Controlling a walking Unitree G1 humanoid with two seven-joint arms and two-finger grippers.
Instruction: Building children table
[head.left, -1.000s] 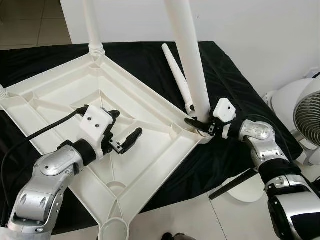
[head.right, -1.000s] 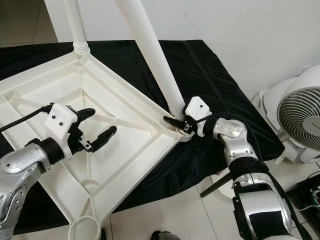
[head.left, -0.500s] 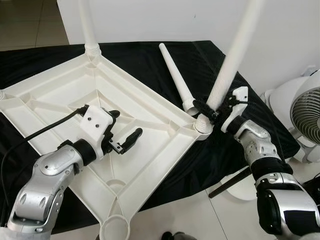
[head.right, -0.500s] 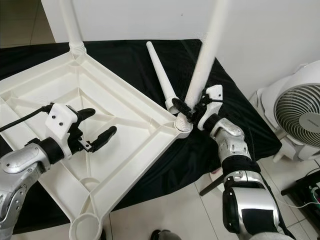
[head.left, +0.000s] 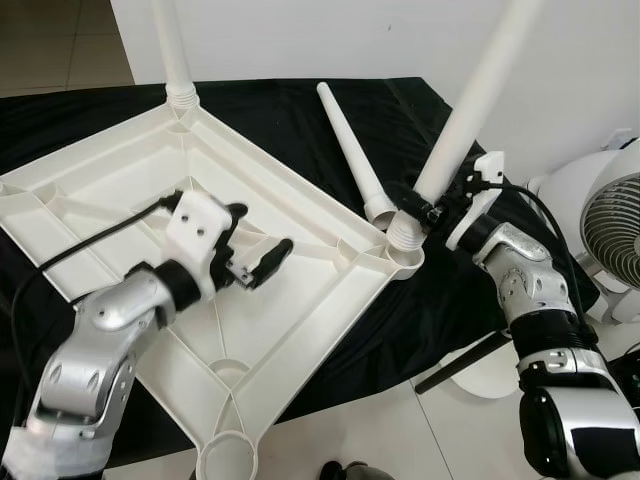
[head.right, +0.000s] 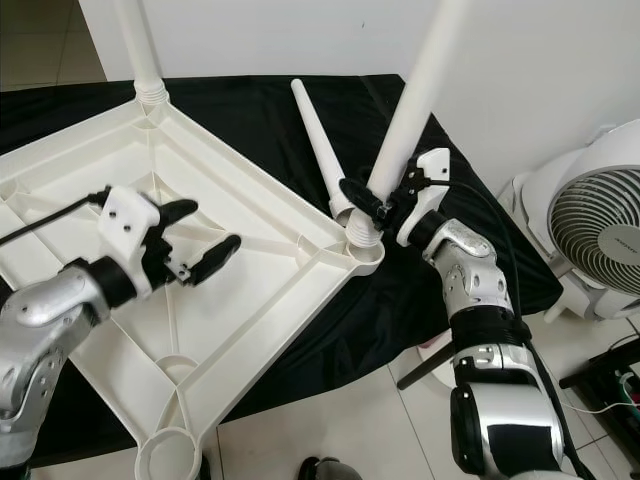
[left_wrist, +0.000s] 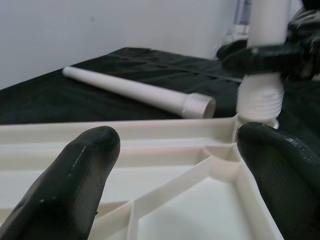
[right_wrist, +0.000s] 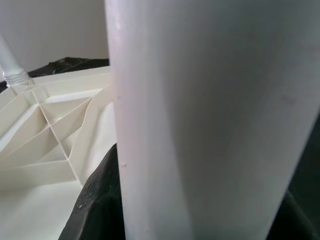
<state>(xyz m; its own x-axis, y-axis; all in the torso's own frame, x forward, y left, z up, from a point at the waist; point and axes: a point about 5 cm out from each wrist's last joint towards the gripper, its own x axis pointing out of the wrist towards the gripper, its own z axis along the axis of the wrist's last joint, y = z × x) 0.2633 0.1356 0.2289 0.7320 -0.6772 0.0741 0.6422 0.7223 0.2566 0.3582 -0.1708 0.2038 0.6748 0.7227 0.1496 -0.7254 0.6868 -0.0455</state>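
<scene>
Leaning up-right from its corner socket, table leg clamped by right gripper.

Smooth white plastic tabletop, black cloth

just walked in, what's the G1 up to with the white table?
It's assembling a children's table. The white tabletop lies upside down on a black cloth. The right gripper is shut on a tilted white leg, its threaded end at the corner socket. The left gripper hovers open over the tabletop's ribbed underside. A far-corner leg stands fitted; a spare leg lies on the cloth.
</scene>
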